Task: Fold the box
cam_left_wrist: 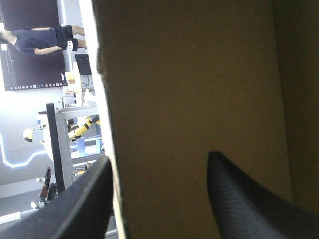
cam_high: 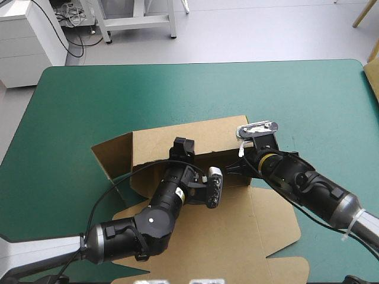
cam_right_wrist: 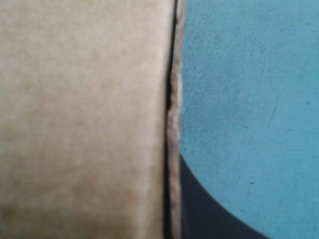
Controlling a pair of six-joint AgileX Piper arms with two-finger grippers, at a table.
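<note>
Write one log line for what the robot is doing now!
box: far wall raised, front sheet flat | left claw: open, astride wall's edge | right claw: at wall's right end

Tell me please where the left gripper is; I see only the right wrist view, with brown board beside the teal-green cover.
Observer: From above, the left gripper is at about the middle of the raised far wall of the box.
Operator: Is it open or shut?
Observer: Open. In the left wrist view its fingers stand apart, with the face of the wall close ahead.
Operator: Does the rest of the board lie flat?
Observer: The near part lies flat on the table, but a side flap at the left end of the wall stands up.
</note>
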